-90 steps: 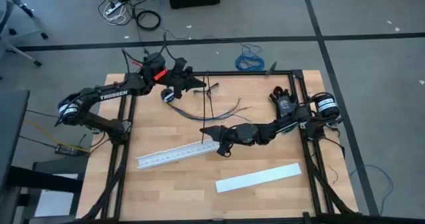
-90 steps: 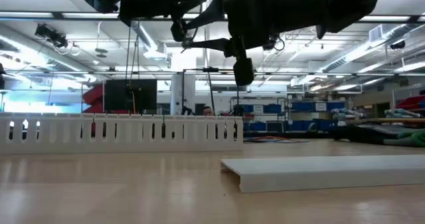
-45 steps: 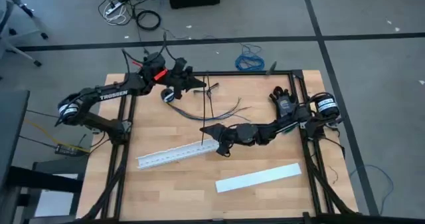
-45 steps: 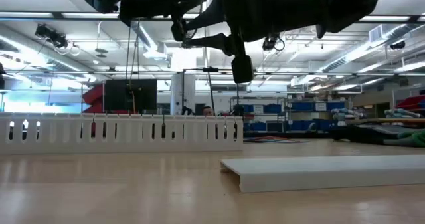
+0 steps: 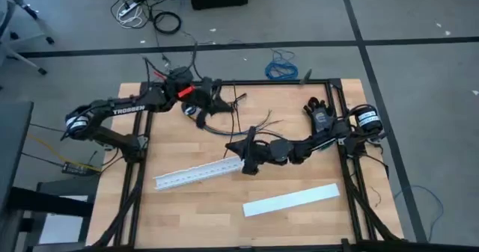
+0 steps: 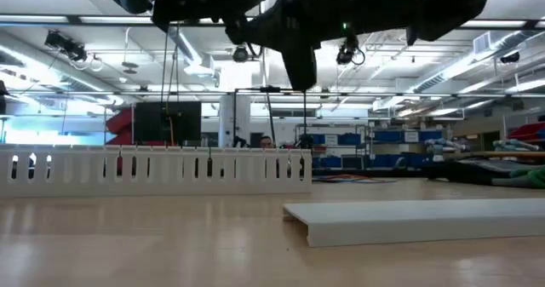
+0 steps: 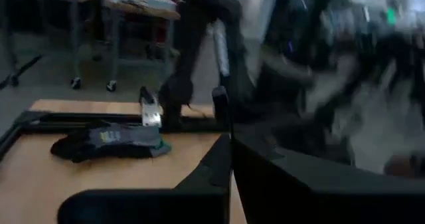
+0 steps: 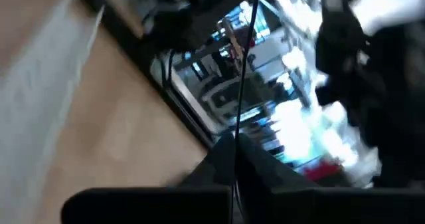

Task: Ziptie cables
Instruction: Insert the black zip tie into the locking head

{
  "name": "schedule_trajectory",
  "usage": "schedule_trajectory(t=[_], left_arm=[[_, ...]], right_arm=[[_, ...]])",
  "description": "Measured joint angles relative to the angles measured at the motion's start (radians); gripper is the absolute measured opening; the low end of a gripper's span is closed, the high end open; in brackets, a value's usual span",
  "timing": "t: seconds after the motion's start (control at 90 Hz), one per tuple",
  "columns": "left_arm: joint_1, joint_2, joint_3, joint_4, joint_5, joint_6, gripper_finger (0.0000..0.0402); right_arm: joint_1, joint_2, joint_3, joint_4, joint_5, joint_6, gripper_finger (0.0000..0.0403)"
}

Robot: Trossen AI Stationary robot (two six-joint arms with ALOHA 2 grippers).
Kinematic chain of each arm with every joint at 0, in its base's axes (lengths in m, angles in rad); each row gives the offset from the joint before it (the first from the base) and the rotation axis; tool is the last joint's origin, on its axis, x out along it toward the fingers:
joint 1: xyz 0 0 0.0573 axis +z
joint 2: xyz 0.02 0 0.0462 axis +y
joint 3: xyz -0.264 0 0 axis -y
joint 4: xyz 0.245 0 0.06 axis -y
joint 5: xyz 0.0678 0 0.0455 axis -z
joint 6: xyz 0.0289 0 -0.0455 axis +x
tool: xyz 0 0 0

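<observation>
The cables (image 5: 224,130), a bunch of thin grey and dark wires, curve across the far middle of the table, and their free ends (image 5: 269,122) fan out toward the right. My left gripper (image 5: 218,105) is over their left end, and my right gripper (image 5: 238,144) is just near of their middle. Each is shut on a thin black zip tie, which shows as a fine dark line in both wrist views. In the low view both grippers (image 6: 298,61) hang well above the tabletop. Whether the tie goes around the cables I cannot tell. My left gripper pinches the thin black zip tie (image 7: 228,127) between its two shut fingers. The tie rises out from between the fingertips, clear of the table. My right gripper pinches the zip tie (image 8: 237,127) between its shut fingers too. From there the tie runs straight on past the fingertips.
A white slotted strip (image 5: 198,174) lies near of the grippers, with a flat white cover (image 5: 290,200) toward the near right. Black frame rails (image 5: 284,82) border the table. A blue coiled cable (image 5: 282,65) lies on the floor beyond the far edge.
My left gripper has gone toward the table's right and a little nearer, closing on my right gripper. My right gripper has risen and edged toward the far side. The zip tie no longer shows as a long line across the table. The wires' free ends have stayed put.
</observation>
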Motion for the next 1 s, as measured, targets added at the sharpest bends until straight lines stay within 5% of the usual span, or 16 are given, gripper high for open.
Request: schedule_trajectory(t=[0.156,0.3,0.667,0.822,1.0], left_arm=[[-0.154,0.000,-0.001,-0.133,-0.216,0.281,0.0000],[-0.317,0.000,-0.001,-0.201,-0.526,0.491,0.0000],[-0.664,0.013,-0.001,-0.181,-1.105,0.744,0.0000],[-0.753,0.053,-0.004,-0.059,-1.262,0.818,0.0000],[-0.788,0.130,-0.102,0.268,-1.400,1.022,0.0000]], right_arm=[[0.042,0.000,0.000,0.008,-0.002,0.308,0.0001],[0.097,0.000,0.000,-0.004,0.007,0.511,0.0000],[0.213,0.000,-0.032,-0.047,0.091,0.815,0.0000],[0.216,0.000,-0.090,0.079,0.054,0.864,0.0000],[0.215,0.000,-0.172,0.269,0.020,0.859,0.0000]])
